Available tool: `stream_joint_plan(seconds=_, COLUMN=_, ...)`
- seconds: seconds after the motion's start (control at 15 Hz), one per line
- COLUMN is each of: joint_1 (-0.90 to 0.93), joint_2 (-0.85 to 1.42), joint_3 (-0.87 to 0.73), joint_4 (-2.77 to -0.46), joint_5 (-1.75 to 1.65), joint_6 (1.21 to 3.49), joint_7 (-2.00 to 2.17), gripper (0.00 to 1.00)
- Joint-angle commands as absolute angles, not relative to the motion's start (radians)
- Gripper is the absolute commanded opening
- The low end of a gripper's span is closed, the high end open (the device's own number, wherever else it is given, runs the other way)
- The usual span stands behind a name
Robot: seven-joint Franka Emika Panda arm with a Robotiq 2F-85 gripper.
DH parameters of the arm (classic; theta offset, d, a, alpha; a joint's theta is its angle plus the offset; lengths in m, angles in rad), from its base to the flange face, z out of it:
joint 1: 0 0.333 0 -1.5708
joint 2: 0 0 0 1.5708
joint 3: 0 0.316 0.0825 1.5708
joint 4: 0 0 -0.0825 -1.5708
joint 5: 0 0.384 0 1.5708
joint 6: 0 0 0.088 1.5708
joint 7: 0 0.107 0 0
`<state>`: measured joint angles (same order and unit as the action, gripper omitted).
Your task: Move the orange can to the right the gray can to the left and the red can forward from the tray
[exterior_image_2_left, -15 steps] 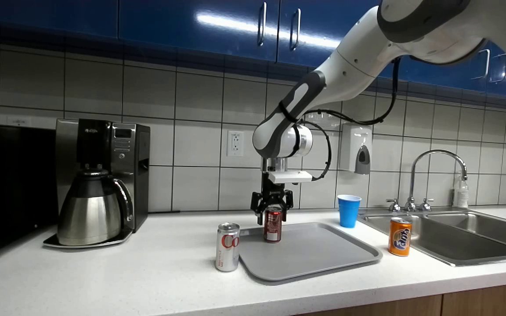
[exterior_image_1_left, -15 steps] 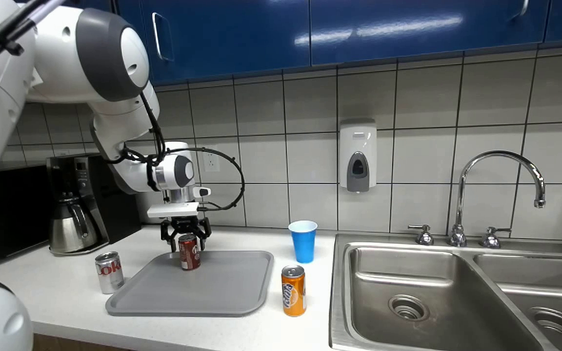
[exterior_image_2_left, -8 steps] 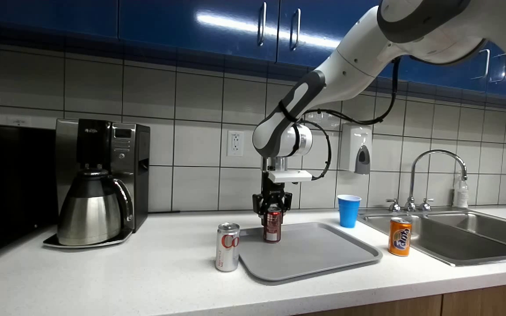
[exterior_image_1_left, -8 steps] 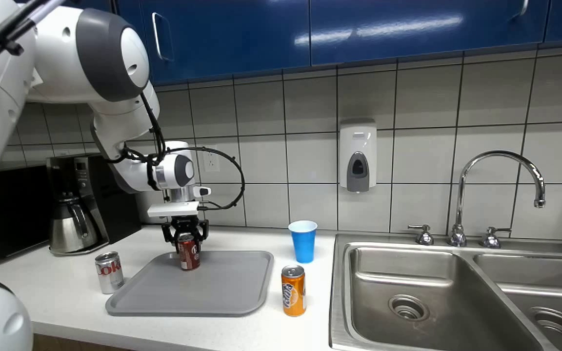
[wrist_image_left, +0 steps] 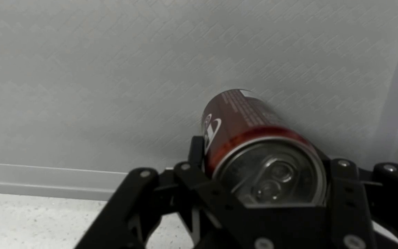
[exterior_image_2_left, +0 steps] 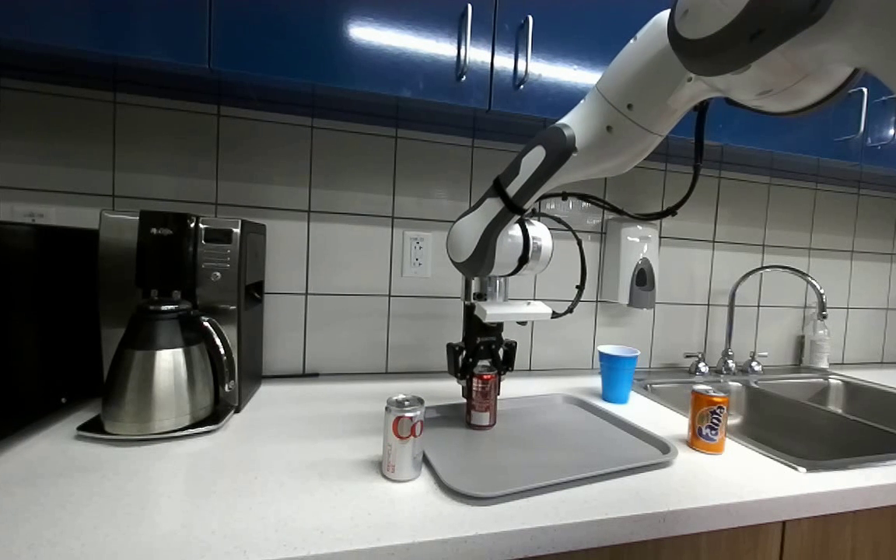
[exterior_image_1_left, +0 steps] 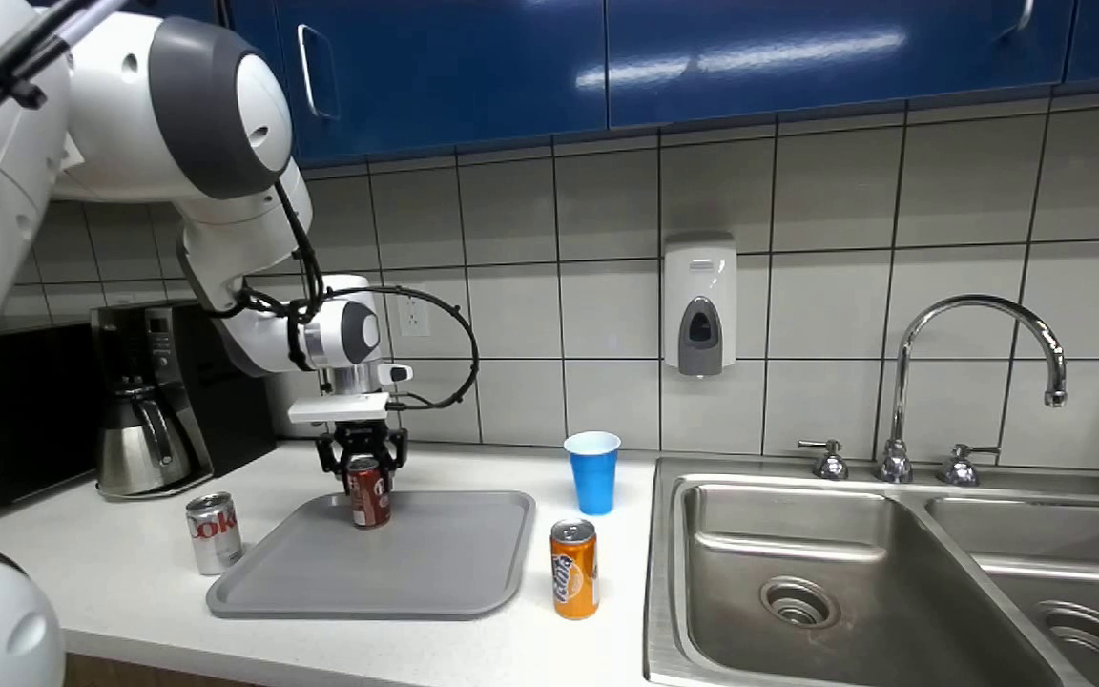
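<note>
Red can (exterior_image_2_left: 482, 402) in downturned gripper (exterior_image_2_left: 483, 389)

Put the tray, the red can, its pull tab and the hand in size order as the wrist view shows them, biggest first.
1. Tray, cut off by the frame
2. Hand, likely enlarged by nearness
3. Red can
4. Pull tab

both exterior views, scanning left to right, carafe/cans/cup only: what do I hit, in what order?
Carafe → gray can → red can → orange can, in both exterior views. Blue cup left out: in an exterior view its span overlaps the orange can's.
</note>
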<state>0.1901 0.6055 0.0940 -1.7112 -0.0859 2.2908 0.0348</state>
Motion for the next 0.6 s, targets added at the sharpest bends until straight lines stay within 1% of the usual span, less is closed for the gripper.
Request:
stream_joint_plan(seconds=0.0, joint_1=0.179, joint_2=0.583, joint_3=0.109, joint_4=-1.679, joint_5=-0.059, joint_6=2.234, joint_7=0.009, gripper=0.39)
stream_joint_plan(seconds=0.53, joint_1=0.168, joint_2=0.604, joint_3=0.101, joint_4=-1.571, joint_5=-0.05, joint_6=2.195, joint_7=0.006, gripper=0.39)
